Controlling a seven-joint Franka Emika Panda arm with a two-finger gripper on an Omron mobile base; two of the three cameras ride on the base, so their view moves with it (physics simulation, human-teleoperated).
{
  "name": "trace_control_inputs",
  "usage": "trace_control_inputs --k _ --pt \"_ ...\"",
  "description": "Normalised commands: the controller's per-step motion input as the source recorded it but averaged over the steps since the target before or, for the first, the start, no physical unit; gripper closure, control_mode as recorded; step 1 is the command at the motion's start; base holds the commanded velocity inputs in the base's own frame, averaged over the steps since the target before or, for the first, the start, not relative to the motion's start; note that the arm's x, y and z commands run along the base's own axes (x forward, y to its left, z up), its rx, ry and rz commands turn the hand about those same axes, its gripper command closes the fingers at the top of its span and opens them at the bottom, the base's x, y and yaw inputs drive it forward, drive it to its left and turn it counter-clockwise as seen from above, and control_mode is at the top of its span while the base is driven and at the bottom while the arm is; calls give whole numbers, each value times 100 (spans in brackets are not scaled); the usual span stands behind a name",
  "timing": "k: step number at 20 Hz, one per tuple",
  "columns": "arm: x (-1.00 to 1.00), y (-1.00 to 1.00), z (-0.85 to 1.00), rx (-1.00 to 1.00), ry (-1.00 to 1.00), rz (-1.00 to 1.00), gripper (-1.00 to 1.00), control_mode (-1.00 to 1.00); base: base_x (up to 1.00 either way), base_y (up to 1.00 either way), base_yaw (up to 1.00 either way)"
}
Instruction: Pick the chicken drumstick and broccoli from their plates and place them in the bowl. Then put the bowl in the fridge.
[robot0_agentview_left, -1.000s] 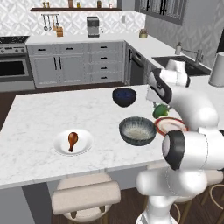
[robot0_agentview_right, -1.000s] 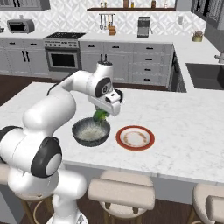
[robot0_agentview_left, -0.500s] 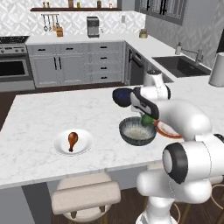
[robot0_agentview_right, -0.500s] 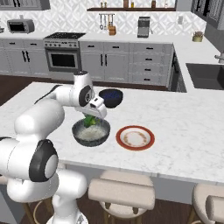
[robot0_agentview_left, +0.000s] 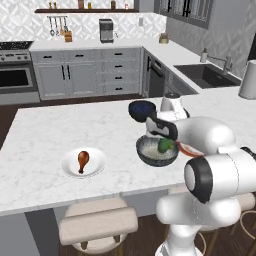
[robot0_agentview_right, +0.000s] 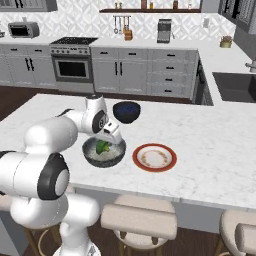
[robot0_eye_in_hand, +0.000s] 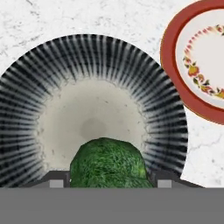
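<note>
Jaws pinching the broccoli (robot0_eye_in_hand: 108, 162) right over the bowl (robot0_eye_in_hand: 39, 87); I'd nudge toward 12 o'clock, then drop it.

Broccoli (robot0_eye_in_hand: 108, 162) clamped between gripper (robot0_eye_in_hand: 107, 183) fingertips above bowl (robot0_eye_in_hand: 94, 78); red-rimmed plate (robot0_eye_in_hand: 175, 65) beside bowl.

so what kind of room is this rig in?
A rendered home kitchen, by the look of it: a marble-topped island with stools, a stove with oven, a sink in the side counter, and grey cabinets along the wall.
</note>
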Motion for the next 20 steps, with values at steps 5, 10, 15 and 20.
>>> trace_control_inputs --k 5,10,15,20 --pt "28 1 -20 2 0 2 100 -100 0 0 0" --pt "33 2 0 0 0 0 -100 -100 0 0 0" --pt "6 0 0 0 0 0 -100 -100 0 0 0" --pt "0 1 4 -1 0 0 -100 -100 0 0 0"
